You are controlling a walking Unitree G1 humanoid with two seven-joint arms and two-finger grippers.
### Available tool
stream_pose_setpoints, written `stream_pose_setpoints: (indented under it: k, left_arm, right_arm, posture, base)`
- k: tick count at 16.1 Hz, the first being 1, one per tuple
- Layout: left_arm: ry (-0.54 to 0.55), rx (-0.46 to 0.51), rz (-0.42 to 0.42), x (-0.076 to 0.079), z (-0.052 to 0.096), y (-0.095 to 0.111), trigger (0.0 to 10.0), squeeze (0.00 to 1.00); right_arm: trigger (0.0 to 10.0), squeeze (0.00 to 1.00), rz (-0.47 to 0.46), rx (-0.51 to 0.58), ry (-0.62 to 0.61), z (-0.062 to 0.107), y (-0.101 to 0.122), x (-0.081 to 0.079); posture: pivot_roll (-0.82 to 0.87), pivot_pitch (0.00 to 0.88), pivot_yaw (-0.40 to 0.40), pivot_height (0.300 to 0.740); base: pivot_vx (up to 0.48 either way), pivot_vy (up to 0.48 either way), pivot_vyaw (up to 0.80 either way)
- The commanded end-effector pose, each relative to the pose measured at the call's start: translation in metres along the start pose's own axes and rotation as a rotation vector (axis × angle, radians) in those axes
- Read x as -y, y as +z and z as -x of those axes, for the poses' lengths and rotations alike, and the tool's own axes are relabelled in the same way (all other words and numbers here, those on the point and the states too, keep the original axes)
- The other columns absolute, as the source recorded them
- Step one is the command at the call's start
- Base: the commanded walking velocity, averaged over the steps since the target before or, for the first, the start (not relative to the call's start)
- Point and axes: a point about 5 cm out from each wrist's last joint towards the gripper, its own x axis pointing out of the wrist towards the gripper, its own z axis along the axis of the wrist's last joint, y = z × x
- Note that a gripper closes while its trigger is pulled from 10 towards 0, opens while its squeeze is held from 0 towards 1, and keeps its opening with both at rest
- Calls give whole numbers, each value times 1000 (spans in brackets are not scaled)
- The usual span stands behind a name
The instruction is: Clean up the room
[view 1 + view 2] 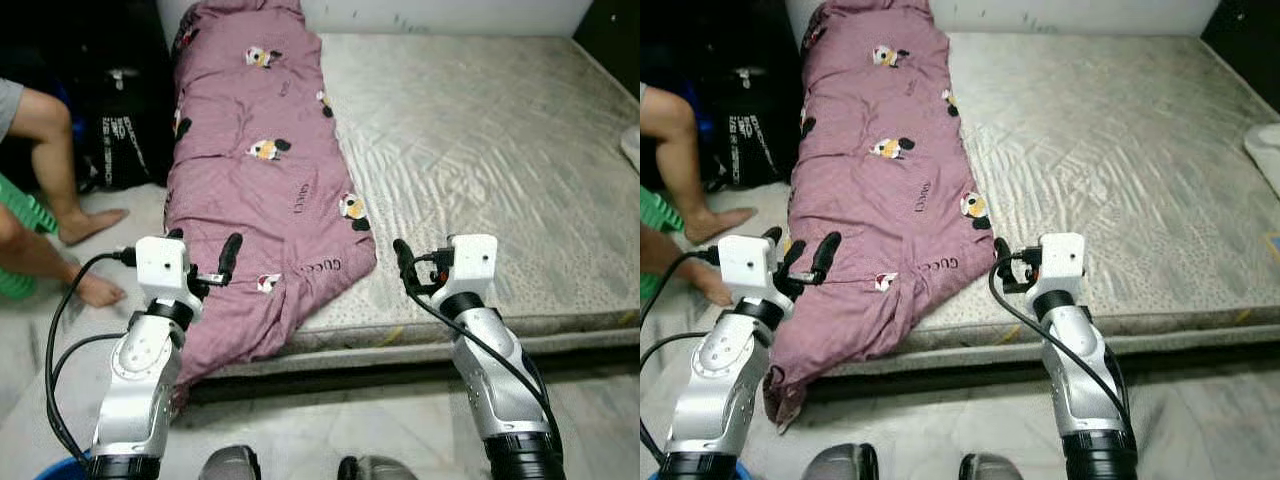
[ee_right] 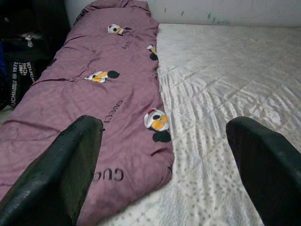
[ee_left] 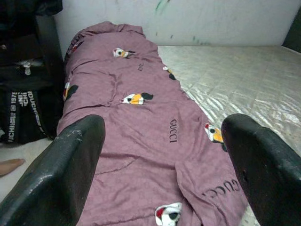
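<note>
Right gripper [image 2: 162,169]: two black fingers [image 2: 56,174] set wide apart, nothing between them. Purple blanket [image 2: 94,99]: printed with cartoon figures and lettering, lying lengthwise along one side of the mattress [image 2: 225,84], near edge folded over. Mattress: pale, patterned, bare beside the blanket. Dark bag [image 2: 21,70]: white lettering, beside the blanket's far edge. White wall [image 2: 211,12] behind.

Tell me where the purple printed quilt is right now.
The purple printed quilt lies along the left side of the bare grey mattress, its near corner drooping over the edge just ahead of the left claw.
</note>
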Motion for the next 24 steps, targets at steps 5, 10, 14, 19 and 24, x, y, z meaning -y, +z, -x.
stream_pose_setpoints:
  k: [5,10,14,19,24]
  left_arm:
    - [14,9,-15,-1,1,2,10000,0]
    - [36,-25,-28,-5,2,-4,10000,0]
    - [65,-46,-4,-5,5,-8,10000,0]
    - [69,-57,15,-7,5,-10,10000,0]
    - [85,-55,11,-7,6,-10,10000,0]
  right_arm:
    - [10000,0,9,3,-11,0,2,1]
    - [10000,0,6,-7,-29,1,1,5]
    - [10000,0,7,-6,-26,1,1,5]
    - [10000,0,7,-9,-24,1,0,4]
    - [10000,0,7,-11,-24,2,1,4]
  posture:
    - [-13,97,-48,740]
    - [-16,103,-48,740]
    - [-15,113,-50,740]
    - [-17,116,-51,740]
    - [-18,118,-53,740]
  base:
    - [151,0,0]
    - [0,0,0]
    - [0,0,-530]
    - [0,288,0]
    - [0,480,0]
